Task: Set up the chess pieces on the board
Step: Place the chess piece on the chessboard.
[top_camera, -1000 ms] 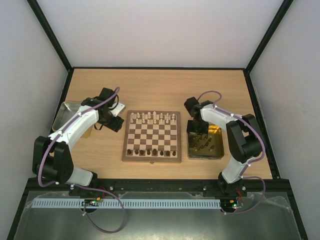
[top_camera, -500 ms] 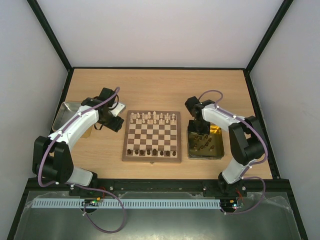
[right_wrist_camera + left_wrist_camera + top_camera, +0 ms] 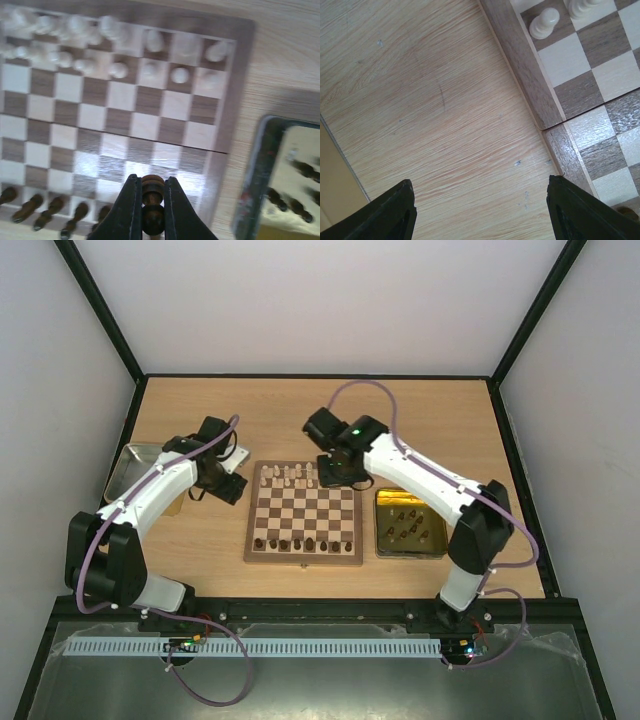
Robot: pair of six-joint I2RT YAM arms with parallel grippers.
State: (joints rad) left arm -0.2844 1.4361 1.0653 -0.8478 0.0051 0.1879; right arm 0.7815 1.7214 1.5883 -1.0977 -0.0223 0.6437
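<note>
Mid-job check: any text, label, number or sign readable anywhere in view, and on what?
None readable. The chessboard, gold tray, silver tray and the dark chess piece in the right claw carry no visible writing in any view.

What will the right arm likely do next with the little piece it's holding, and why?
Probably carry it toward the near edge of the board and lower it onto a free square there. The right gripper is shut on a dark piece above the board, and the other dark pieces line that edge.
</note>
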